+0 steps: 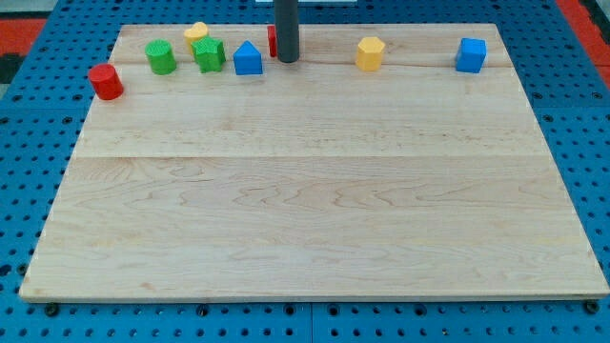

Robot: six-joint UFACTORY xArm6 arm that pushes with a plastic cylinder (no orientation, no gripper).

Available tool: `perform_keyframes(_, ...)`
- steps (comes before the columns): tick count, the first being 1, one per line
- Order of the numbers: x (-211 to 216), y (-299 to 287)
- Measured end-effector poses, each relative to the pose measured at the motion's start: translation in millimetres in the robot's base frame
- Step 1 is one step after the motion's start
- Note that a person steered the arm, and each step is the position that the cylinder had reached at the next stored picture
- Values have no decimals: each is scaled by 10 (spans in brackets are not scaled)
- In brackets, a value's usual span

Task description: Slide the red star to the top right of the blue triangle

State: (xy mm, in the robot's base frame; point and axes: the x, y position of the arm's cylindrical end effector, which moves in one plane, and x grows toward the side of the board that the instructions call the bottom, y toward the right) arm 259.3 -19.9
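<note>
Rod tip (287, 60) sits at the far edge of the counter (315, 210), touching the red star (273, 41), which is mostly hidden behind the rod, just right of the blue triangle (248, 59). The tool is a plain rod, no jaws, holding nothing. Far left: red cylinder (106, 82), green cylinder (160, 57), green block (209, 54), yellow block (196, 32). Far right: yellow hexagon (370, 53), blue cube (470, 55).

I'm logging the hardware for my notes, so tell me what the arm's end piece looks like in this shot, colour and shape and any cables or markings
Only the rod shows. It is a straight, smooth, dark grey cylinder, slightly glossy, entering from the view's top edge and ending bluntly at my tip. No cables, labels or markings are visible on it, and the rest of the arm is out of frame. There is no hand on it. My tip sits just in front of the red block, partly hiding it.
</note>
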Motion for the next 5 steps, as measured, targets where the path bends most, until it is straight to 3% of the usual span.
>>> perform_keyframes(1, -184, 412)
perform_keyframes(2, -654, 681)
perform_keyframes(3, -556, 82)
perform_keyframes(5, -511, -335)
